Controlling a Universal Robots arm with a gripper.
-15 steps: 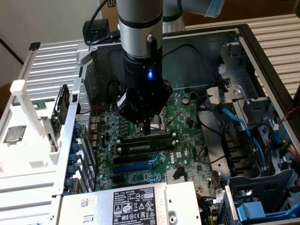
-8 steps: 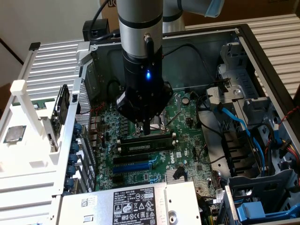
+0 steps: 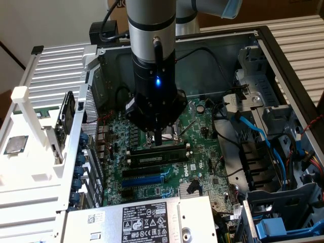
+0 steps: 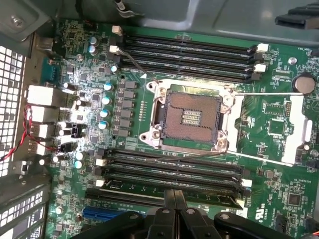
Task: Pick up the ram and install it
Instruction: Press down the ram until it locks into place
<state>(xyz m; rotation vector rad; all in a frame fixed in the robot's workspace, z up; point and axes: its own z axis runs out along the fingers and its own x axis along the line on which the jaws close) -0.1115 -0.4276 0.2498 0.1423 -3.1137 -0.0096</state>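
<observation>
One gripper [image 4: 174,199] you see, fingers pressed together, tips touching the top edge of the ram [image 4: 164,193] seated in a motherboard [image 4: 279,129] slot, gripping nothing

We've got the arm [image 3: 151,30] standing upright, wrist pointing straight down, a blue light glowing on its dark lower section. Our gripper [image 3: 158,137] sits low at the end of it, fingers [image 4: 174,201] pressed flat together side by side, no gap showing between them in the wrist view.
</observation>
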